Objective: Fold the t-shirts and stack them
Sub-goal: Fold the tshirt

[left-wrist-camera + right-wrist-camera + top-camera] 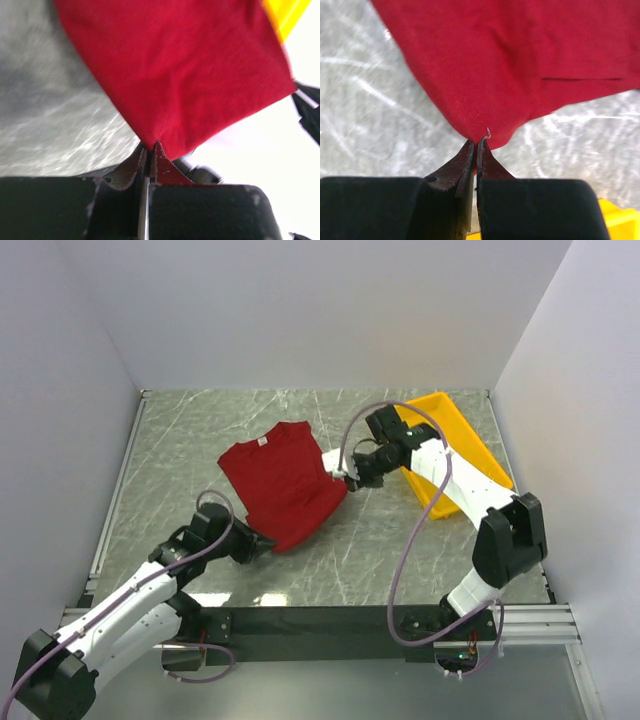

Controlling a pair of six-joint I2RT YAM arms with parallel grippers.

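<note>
Top view, 12 o'clock taken as the far wall.

- T-shirt (283,480): dark red and short-sleeved. It lies on the grey marbled worktop (400,550), a little toward 10 o'clock from the worktop's middle. The neck end points to 12 o'clock, and a small white neck label (263,441) shows there. The body runs down toward 6 o'clock and narrows to a point at the near end. The cloth is rumpled, not flat.
- Left arm (150,590): reaches in from 7 o'clock. The left jaws are pressed together on the shirt's near corner, at the shirt's 6 o'clock. In the left wrist view the red cloth (175,70) fans up and away from the pinch, taut, with worktop to one side.
- Right arm (450,475): reaches in from 4 o'clock and bends back over the tray. The right jaws pinch the shirt's edge at its 3 o'clock. In the right wrist view the cloth (510,65) is drawn to a small peak between the closed tips. A stitched hem line crosses the cloth at 2 o'clock.
- Yellow tray (470,435): sits at 2 o'clock on the worktop, set at an angle and apart from the shirt. The right arm's wrist lies between the two.
</note>
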